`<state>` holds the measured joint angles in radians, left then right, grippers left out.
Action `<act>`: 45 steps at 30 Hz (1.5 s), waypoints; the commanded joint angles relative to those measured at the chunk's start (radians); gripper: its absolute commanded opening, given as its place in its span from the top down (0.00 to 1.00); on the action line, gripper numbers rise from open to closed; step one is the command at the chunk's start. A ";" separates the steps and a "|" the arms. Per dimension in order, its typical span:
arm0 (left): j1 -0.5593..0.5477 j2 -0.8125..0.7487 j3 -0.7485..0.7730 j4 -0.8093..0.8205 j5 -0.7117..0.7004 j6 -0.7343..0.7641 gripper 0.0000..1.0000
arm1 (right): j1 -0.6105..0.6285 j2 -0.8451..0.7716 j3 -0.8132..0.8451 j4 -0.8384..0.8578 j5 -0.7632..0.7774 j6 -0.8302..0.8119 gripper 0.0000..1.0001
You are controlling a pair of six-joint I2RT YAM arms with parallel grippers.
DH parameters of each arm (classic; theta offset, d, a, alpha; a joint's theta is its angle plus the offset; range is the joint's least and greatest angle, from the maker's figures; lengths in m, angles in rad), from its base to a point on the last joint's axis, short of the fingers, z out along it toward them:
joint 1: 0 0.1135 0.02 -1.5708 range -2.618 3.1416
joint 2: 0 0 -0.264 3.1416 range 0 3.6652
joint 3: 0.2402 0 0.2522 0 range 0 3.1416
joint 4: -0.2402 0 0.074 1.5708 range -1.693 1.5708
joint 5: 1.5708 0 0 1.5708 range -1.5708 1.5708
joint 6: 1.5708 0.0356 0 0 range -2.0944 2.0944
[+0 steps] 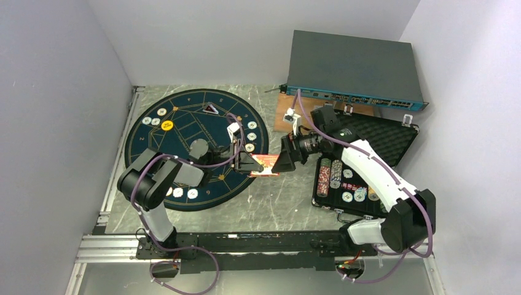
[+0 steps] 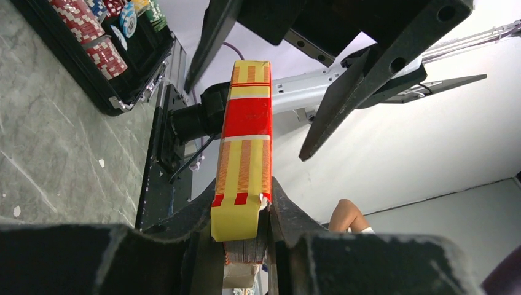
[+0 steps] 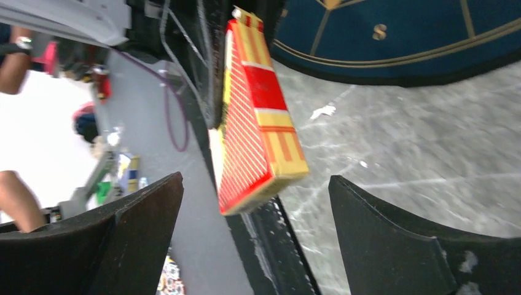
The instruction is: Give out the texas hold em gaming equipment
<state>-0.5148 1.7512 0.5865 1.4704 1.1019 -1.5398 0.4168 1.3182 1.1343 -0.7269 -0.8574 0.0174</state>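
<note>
A red and yellow pack of playing cards point(image 1: 265, 165) hangs above the marble table, just off the right edge of the round navy mat point(image 1: 184, 141). My left gripper point(image 1: 249, 163) is shut on one end of the pack point(image 2: 246, 141), where card edges show between the fingers. My right gripper point(image 1: 284, 161) is open at the other end. Its fingers point(image 3: 141, 227) stand wide on both sides of the pack point(image 3: 258, 123) without touching it. Whitish poker chips point(image 1: 251, 136) and a yellow disc point(image 1: 167, 125) lie on the mat.
The open black case point(image 1: 381, 138) at the right holds stacked chips point(image 1: 335, 174). A dark flat box point(image 1: 353, 67) stands at the back right, with a wooden block point(image 1: 284, 117) in front of it. A metal rail point(image 1: 246, 243) runs along the near edge.
</note>
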 commanded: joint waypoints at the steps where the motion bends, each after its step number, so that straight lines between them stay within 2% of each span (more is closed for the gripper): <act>1: -0.014 -0.022 0.006 0.197 -0.014 -0.008 1.00 | 0.001 -0.021 -0.051 0.257 -0.206 0.203 0.13; 3: -0.014 -0.016 0.006 0.198 -0.017 -0.016 1.00 | 0.002 -0.024 -0.074 0.298 -0.229 0.235 0.24; 5: -0.014 -0.015 0.006 0.198 -0.022 -0.023 1.00 | 0.002 -0.027 -0.109 0.337 -0.239 0.278 0.42; 12: -0.021 0.002 -0.001 0.183 -0.030 -0.046 1.00 | -0.025 -0.038 -0.120 0.337 -0.271 0.331 0.78; 16: -0.039 -0.001 -0.011 0.095 -0.018 -0.002 0.75 | -0.070 -0.049 -0.141 0.356 -0.302 0.434 0.91; 18: -0.048 0.011 -0.006 0.101 -0.016 -0.009 0.67 | -0.077 -0.056 -0.162 0.393 -0.304 0.504 0.90; 27: -0.077 0.093 0.038 0.192 -0.007 -0.086 0.52 | -0.099 -0.066 -0.238 0.512 -0.301 0.738 0.86; 34: -0.080 0.126 0.055 0.196 0.001 -0.109 0.51 | -0.105 -0.070 -0.259 0.540 -0.285 0.798 0.82; 37: -0.079 0.122 0.053 0.196 0.005 -0.111 0.49 | -0.108 -0.067 -0.254 0.522 -0.279 0.787 0.69; 42: -0.080 0.118 0.055 0.196 0.009 -0.114 0.50 | -0.110 -0.066 -0.266 0.531 -0.283 0.799 0.74; 45: -0.080 0.118 0.058 0.196 0.012 -0.115 0.48 | -0.110 -0.063 -0.259 0.523 -0.276 0.791 0.72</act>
<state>-0.5850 1.8648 0.6243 1.5200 1.1015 -1.6520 0.3088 1.2884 0.8562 -0.2756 -1.0912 0.7689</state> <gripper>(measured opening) 0.504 0.284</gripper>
